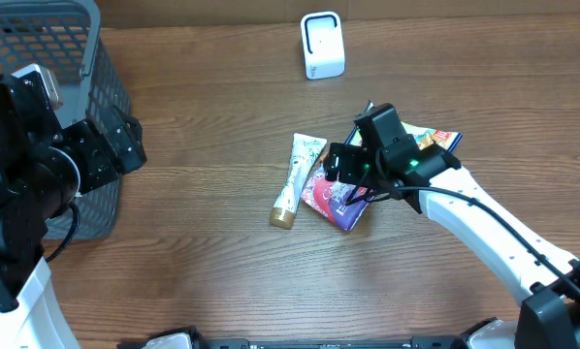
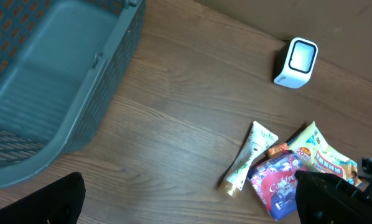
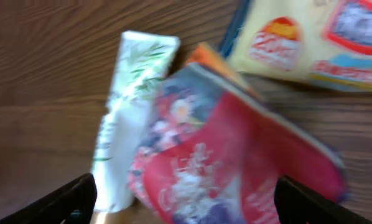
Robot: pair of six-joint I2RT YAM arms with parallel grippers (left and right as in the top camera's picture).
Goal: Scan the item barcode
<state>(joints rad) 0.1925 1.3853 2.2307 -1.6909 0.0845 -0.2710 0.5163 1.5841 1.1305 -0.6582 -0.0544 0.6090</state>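
A red and blue pouch point(image 1: 331, 204) lies mid-table, with a white tube point(image 1: 298, 174) on its left and a yellow snack packet point(image 1: 437, 139) behind it. The white barcode scanner point(image 1: 322, 45) stands at the back. My right gripper point(image 3: 186, 208) hovers low over the pouch point(image 3: 223, 155), open, with its fingers wide apart on either side and nothing gripped. The view is blurred. My left gripper point(image 2: 189, 208) hangs open and empty well to the left, above bare wood, with the scanner point(image 2: 296, 62) and the items far off.
A grey mesh basket point(image 1: 72, 58) fills the back left corner, beside the left arm. The white tube point(image 3: 130, 112) lies just left of the pouch, close to the right gripper's left finger point(image 3: 74, 199). The yellow packet point(image 3: 298, 43) lies beyond.
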